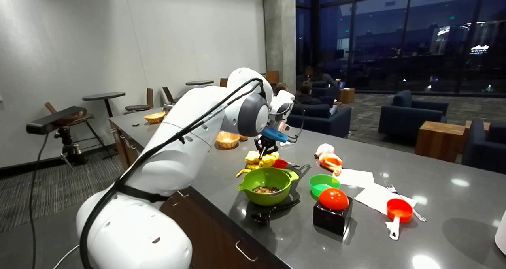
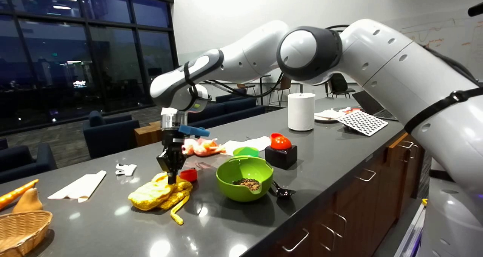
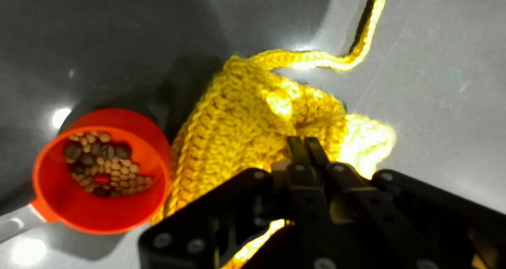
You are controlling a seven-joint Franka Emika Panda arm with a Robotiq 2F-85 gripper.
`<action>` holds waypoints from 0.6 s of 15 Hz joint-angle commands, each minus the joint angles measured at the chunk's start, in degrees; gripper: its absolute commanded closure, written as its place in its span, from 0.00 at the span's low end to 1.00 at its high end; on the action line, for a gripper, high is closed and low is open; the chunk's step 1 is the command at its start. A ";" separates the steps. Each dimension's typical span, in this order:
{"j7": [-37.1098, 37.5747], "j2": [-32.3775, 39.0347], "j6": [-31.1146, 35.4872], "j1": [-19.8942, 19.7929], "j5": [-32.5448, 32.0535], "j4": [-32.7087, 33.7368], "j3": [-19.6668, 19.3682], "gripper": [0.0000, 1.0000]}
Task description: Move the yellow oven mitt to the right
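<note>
The mustard-yellow knitted oven mitt lies crumpled on the dark grey counter in both exterior views (image 1: 269, 160) (image 2: 151, 195). In the wrist view the mitt (image 3: 229, 123) fills the middle, with its thin strap stretching to the upper right. My gripper (image 2: 172, 179) points down at a slant, its fingertips pressed into the top of the mitt. In the wrist view the two fingers (image 3: 303, 140) are almost together, with a fold of the cloth at their tips. The cloth between the tips is mostly hidden. The mitt still rests on the counter.
A red measuring cup (image 3: 102, 217) with beans stands right beside the mitt. The green bowl (image 2: 234, 189), a black spoon (image 2: 285, 192) and a black box with a red dome (image 2: 281, 157) stand nearby. A wicker basket (image 2: 24, 226) is on the mitt's far side from the bowl.
</note>
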 commanded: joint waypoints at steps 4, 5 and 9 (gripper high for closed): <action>0.32 1.41 -2.36 -0.22 1.10 2.71 0.75 0.43; 0.32 1.57 -2.59 -0.23 1.14 2.84 0.79 0.35; 0.43 2.19 -3.64 -0.28 1.37 2.81 0.88 0.08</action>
